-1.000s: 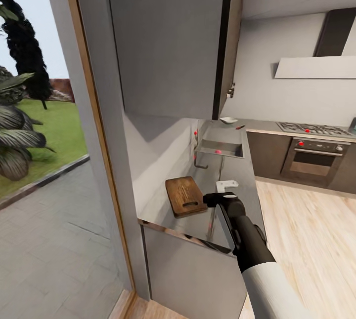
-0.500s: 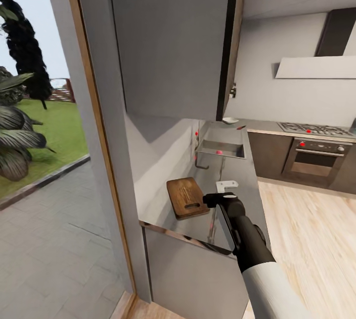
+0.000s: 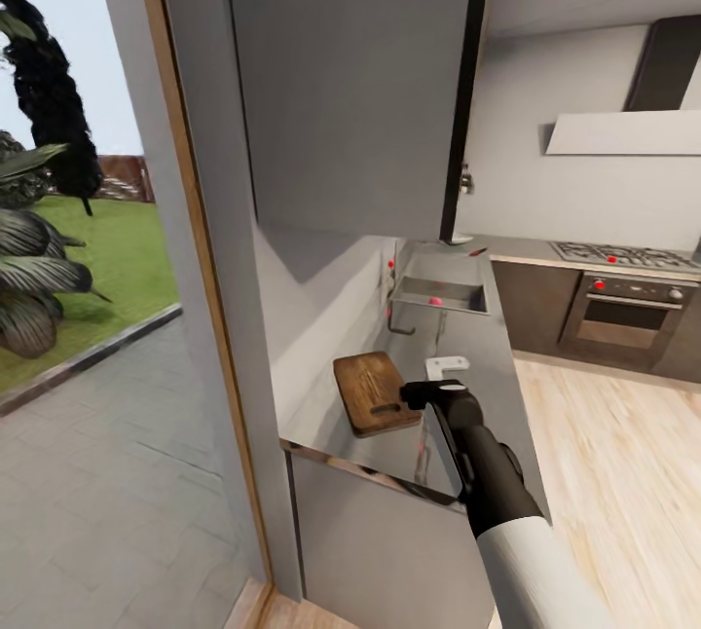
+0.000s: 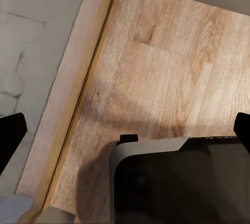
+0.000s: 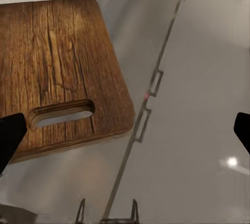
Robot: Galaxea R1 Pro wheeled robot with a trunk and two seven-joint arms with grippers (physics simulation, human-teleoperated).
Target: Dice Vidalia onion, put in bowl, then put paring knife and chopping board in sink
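Observation:
The dark brown chopping board lies near the countertop end, slot handle toward me. My right gripper hovers open just right of that handle; in the right wrist view the right gripper spans the board corner, with nothing between its fingers. Farther along is the sink with a small pinkish round thing in it, too small to tell if it is the onion. Beyond lie a slim knife-like thing and a sliver of the white bowl. My left gripper hangs open over the wood floor.
A grey wall cabinet hangs over the counter, and the tap stands by the wall. A small white piece is part of my gripper. Hob and oven stand at the right. An open doorway to the garden is left.
The camera has drifted, so the whole scene sits slightly further right and the wall cabinet's edge now covers most of the bowl. The right arm holds its place beside the board.

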